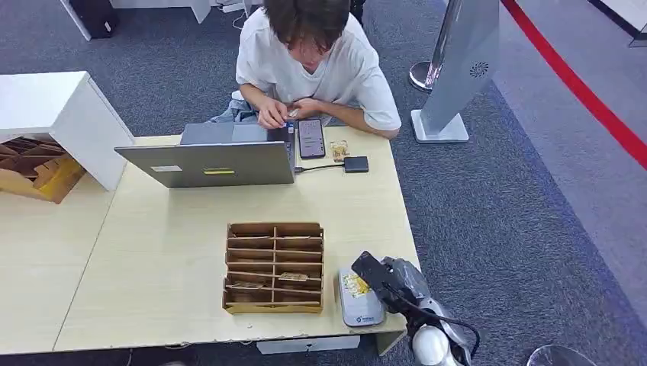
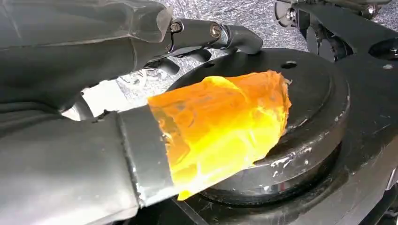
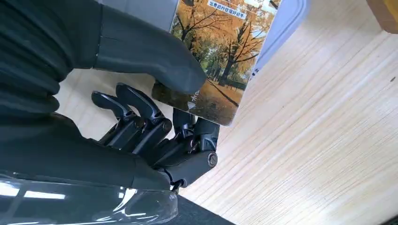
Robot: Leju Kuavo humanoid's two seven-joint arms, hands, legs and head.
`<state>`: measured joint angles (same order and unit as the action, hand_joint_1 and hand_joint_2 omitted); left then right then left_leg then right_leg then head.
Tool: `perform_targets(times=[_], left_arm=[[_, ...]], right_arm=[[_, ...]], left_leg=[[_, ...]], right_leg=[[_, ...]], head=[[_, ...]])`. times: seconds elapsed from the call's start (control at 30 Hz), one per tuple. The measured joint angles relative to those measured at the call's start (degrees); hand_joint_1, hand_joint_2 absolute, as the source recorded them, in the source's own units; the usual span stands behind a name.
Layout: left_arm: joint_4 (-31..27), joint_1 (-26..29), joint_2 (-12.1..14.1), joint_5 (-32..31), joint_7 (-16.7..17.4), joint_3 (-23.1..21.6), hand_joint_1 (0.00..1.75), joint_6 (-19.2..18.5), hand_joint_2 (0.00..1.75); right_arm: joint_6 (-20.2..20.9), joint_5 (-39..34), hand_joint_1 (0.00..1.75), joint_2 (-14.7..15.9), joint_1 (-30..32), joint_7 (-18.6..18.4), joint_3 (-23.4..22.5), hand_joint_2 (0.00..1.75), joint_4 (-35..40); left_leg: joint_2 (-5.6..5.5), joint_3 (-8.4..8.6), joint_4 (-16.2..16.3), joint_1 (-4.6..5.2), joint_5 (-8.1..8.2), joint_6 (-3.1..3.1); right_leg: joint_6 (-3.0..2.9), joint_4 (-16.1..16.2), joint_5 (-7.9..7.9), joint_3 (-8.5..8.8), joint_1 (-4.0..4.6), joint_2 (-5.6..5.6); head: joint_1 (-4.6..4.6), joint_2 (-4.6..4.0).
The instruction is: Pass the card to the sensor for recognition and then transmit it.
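My right hand [image 1: 384,279] pinches a card [image 3: 219,56] printed with autumn trees between its thumb and dark fingers [image 3: 141,117]. In the head view the card [image 1: 355,285] lies flat over the grey sensor [image 1: 362,308] at the table's front right corner. The sensor's pale rim [image 3: 283,28] shows beyond the card in the right wrist view. A cardboard card organiser [image 1: 275,267] with cards in some slots stands just left of the sensor. My left hand [image 2: 117,70] hangs low and holds nothing, its thumb tip wrapped in orange tape [image 2: 220,124] and its fingers [image 2: 216,33] stretched out.
A person [image 1: 309,57] sits at the table's far side behind an open laptop [image 1: 214,162], with a phone [image 1: 310,138] and a small black device [image 1: 355,164] beside it. A white stand [image 1: 65,114] stands at the left. The table's front edge [image 1: 229,335] runs close to the sensor.
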<state>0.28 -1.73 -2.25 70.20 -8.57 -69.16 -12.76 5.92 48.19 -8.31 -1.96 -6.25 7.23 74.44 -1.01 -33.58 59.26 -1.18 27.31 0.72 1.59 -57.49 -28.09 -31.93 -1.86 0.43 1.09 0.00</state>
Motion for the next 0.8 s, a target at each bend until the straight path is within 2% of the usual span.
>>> perform_targets(times=[0.8], left_arm=[[0.1, 0.3, -0.6, 1.9, -0.6, 0.0, 0.00, 0.8, 0.00]], right_arm=[[-1.5, 2.0, 1.75, -0.2, 0.1, 2.2, 0.5, 1.75, 6.4]], left_leg=[[-0.01, -0.02, 0.0, 0.01, 0.00, 0.00]], right_leg=[[0.00, 0.0, 0.00, -0.01, -0.01, -0.01]], head=[[0.00, 0.00]])
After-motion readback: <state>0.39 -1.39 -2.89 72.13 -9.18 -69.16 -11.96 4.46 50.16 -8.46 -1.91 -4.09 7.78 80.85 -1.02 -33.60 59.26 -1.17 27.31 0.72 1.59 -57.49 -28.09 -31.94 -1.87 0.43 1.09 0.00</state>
